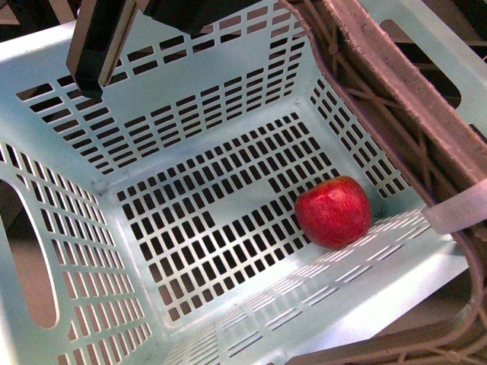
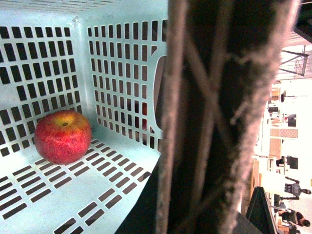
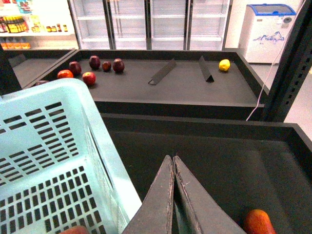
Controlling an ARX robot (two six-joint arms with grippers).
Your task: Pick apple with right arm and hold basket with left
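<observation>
Logging late stage | apple [image 1: 334, 212] lies on basket [image 1: 426, 262] floor, near corner | right claw [image 3: 172, 161] pressed together, empty, outside basket | left claw grip: cannot tell, handle [image 2: 209, 117] fills its view | pick seems done, hold unconfirmed

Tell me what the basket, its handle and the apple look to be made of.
Basket: pale mint moulded plastic, smooth with a slight sheen, uniform slots. Handle: likely brown ribbed plastic, matte; the left wrist view shows dusty, fuzzy edges. Apple: glossy speckled red skin, yellow near the stem; real or replica, cannot tell.
</observation>
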